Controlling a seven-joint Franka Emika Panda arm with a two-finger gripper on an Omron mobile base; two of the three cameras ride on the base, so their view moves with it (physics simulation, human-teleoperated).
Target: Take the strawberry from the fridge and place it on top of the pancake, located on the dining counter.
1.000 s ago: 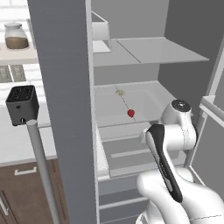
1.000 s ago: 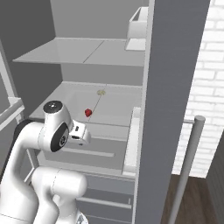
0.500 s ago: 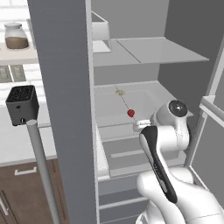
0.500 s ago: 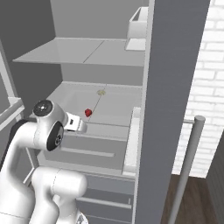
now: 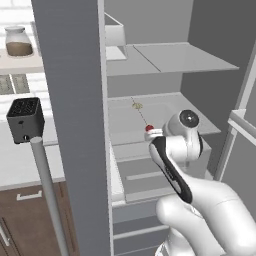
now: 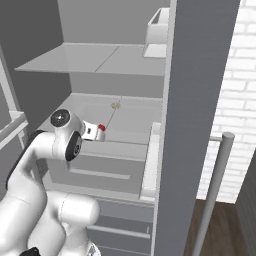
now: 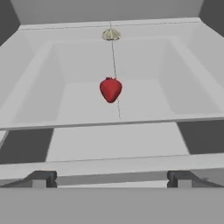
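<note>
Moved closer to the strawberry since a moment ago, deeper into the fridge. Near first: gripper spread wide, holding nothing, tips apart on both sides at the bottom of the hand view. Just ahead, past the front edge of the shelf: strawberry, red and tiny, lying near the middle of the shelf. Farther back, by the rear edge: pale speck on the shelf's thin seam, not wanted. To do well: go straight and slow, keep the strawberry between the tips, close gently around its middle. Could roll away if bumped. Then lift and back out.
</note>
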